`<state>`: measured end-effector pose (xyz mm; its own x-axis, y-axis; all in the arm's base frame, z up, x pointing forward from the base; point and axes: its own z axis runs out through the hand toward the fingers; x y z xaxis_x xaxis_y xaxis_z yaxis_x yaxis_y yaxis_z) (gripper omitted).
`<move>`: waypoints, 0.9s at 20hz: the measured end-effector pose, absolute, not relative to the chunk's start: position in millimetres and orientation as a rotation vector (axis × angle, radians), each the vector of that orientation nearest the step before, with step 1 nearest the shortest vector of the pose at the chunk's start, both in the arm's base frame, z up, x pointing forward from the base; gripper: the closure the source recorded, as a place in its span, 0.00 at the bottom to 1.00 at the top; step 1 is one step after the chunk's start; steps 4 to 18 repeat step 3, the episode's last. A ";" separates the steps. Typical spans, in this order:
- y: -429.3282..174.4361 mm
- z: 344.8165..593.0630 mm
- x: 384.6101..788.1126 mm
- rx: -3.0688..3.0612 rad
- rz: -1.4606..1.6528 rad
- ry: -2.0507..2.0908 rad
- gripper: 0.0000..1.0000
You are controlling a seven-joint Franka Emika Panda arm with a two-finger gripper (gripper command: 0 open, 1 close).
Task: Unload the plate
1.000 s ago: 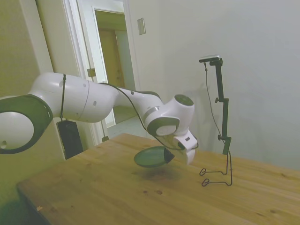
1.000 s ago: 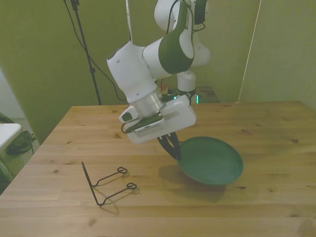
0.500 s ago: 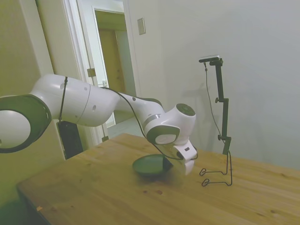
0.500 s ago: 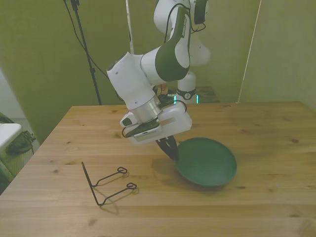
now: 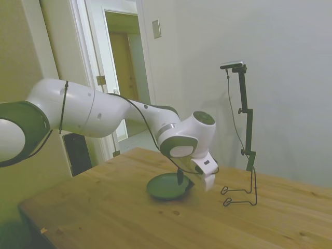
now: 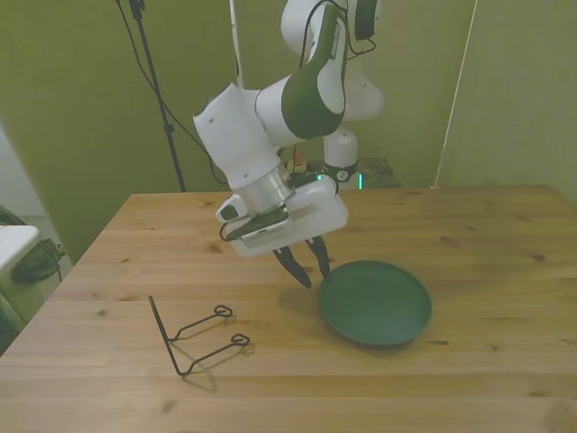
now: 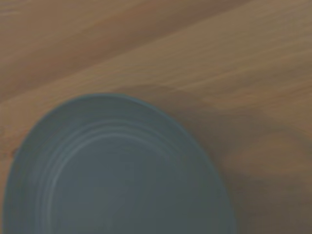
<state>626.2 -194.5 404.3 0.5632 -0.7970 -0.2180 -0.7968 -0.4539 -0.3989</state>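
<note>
The plate (image 6: 376, 304) lies flat on the wooden table (image 6: 469, 244), right side up, with its whole rim showing in the front view. It sits a little to the front view's right of the table's middle, with bare wood on all sides of it. In the side view the plate (image 5: 166, 187) rests level on the table (image 5: 104, 212), a thin shadow under its near edge. The wrist view shows the plate (image 7: 117, 170) from close above, blurred, with faint rings in its surface and its rim curving against the wood grain.

The gripper (image 6: 306, 266) hangs just above the plate's rim on the front view's left side. Its two dark fingers (image 6: 293, 268) are spread apart and tilted, with a clear gap between them; the jaws are released and hold nothing. One finger tip stands close over the rim, and the pictures do not settle whether it touches. In the side view the gripper (image 5: 182, 179) sits low over the plate's right edge, under the arm's white wrist.

A thin black wire stand (image 6: 194, 336) lies on the table to the front view's left of the plate, well apart from it, near the table's near edge. In the side view the wire stand (image 5: 241, 194) stands beyond the gripper, with open wood between the two.
</note>
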 end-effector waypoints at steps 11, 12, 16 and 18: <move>-182.0 454.2 619.9 -2.368 -0.073 1.250 0.00; -182.0 454.2 619.9 -2.368 -0.073 1.250 0.00; -182.0 454.2 619.9 -2.368 -0.073 1.250 0.00; -182.0 454.2 619.9 -2.368 -0.073 1.250 0.00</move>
